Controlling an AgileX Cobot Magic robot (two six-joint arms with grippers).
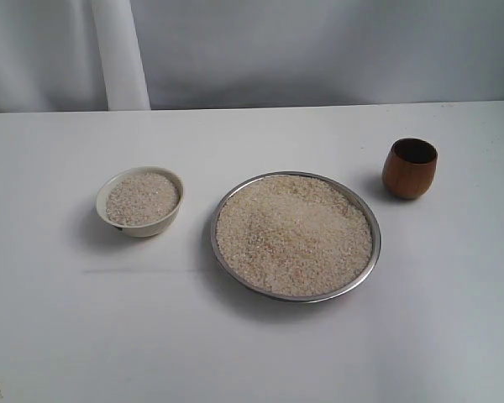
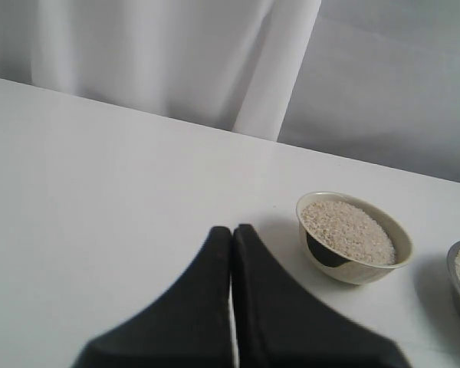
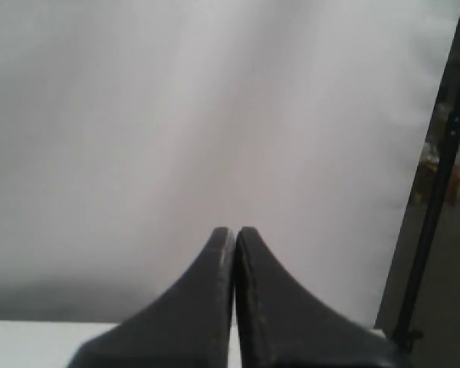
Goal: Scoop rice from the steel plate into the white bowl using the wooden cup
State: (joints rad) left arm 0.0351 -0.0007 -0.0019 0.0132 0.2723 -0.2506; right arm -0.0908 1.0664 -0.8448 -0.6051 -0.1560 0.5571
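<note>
my left gripper (image 2: 231,229) is closed, its two black fingers pressed tip to tip with nothing between them. it hangs above the bare white table (image 1: 252,353), and the white bowl (image 1: 143,227) sits near it, off to one side of the fingertips and not touching them. my right gripper (image 3: 234,230) is closed the same way, fingers together and holding nothing. it faces a pale backdrop (image 3: 199,115), with only a thin strip of the table showing below it and a dark stand pole (image 3: 433,230) off at the side.

in the exterior view the steel plate (image 1: 302,298) lies flat at the middle of the table, covered almost to its rim with rice (image 1: 294,235) in a low, broad heap. the white bowl stands to the left of the plate, close to it but apart, and it is filled with rice nearly to its rim. the wooden cup (image 1: 409,172) stands upright to the right of the plate and a little farther back, apart from it. its inside is dark, and i cannot tell whether any grains lie in it.
</note>
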